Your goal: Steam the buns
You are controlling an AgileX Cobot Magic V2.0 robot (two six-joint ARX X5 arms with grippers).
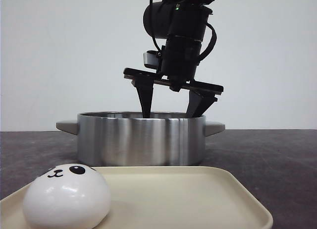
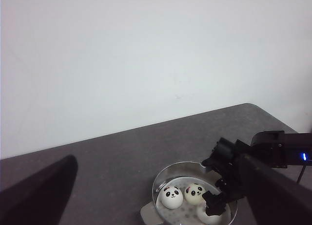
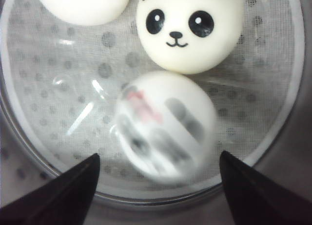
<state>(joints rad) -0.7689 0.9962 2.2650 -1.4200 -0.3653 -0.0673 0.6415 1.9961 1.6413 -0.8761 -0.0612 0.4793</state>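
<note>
A steel pot (image 1: 141, 140) stands mid-table with my right gripper (image 1: 170, 115) open over it, fingertips dipping below the rim. Inside, on a dotted white liner (image 3: 63, 79), lie three panda buns. One faces up (image 3: 187, 30), one shows only at the edge (image 3: 78, 3), and one is motion-blurred (image 3: 165, 125) just beyond the open right gripper (image 3: 158, 159), untouched by either finger. A fourth bun (image 1: 67, 197) sits on the cream tray (image 1: 198, 199). The left wrist view looks down on the pot (image 2: 168, 178) from far off. There my left gripper's fingers stand wide apart, holding nothing.
The tray lies in front of the pot, close to the table's near edge. The pot has two side handles (image 1: 67, 126). Dark tabletop (image 2: 122, 152) surrounds it, with a white wall behind. The right arm (image 2: 273, 176) reaches over the pot.
</note>
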